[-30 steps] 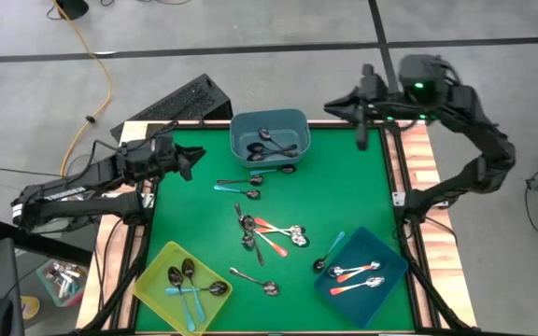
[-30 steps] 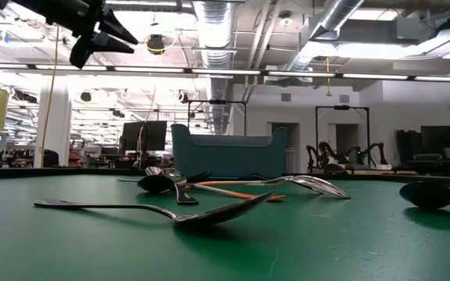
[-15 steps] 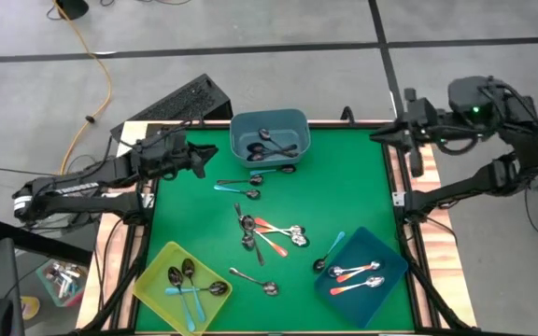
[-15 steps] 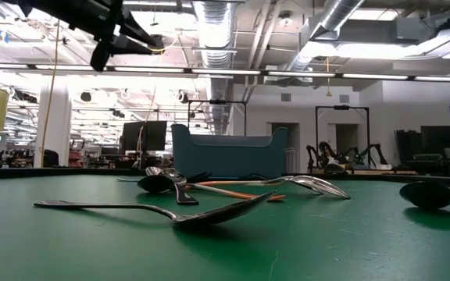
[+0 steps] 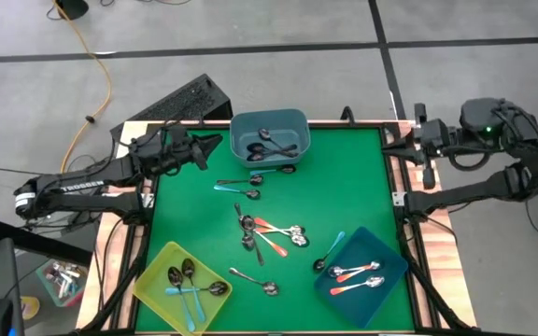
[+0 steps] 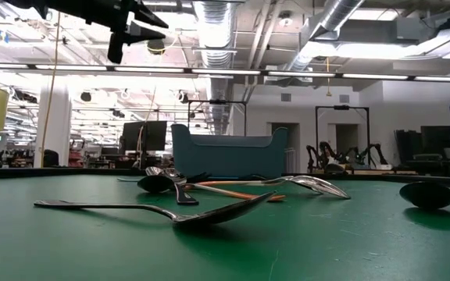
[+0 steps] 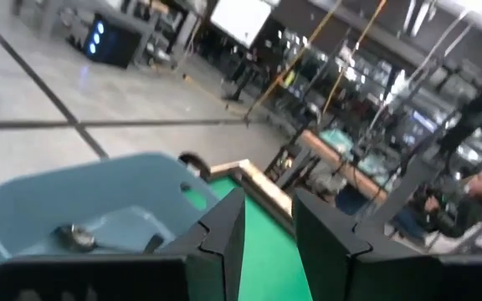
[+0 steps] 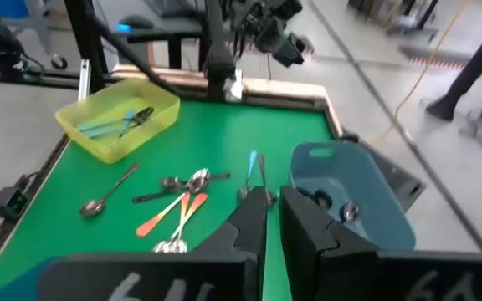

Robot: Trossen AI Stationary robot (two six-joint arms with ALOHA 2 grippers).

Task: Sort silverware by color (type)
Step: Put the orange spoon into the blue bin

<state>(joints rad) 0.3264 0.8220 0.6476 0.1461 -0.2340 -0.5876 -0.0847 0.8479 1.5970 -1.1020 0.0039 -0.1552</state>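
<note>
Silverware (image 5: 267, 233) unmoved on green mat (image 5: 344, 187) — left gripper (image 5: 215, 141) has advanced toward grey-blue bin (image 5: 269, 136), fingers apart; right gripper (image 5: 389, 147) has retreated, seemingly narrowly parted.

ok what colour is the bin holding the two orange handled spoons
Dark blue bin, at the table's near right corner; clearest in the high view.

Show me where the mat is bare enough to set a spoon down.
Free: the right side of the green mat, between the grey-blue bin and the dark blue bin; also the left strip above the yellow bin. Crowded: the middle, where the spoon pile lies, and just below the grey-blue bin.
</note>
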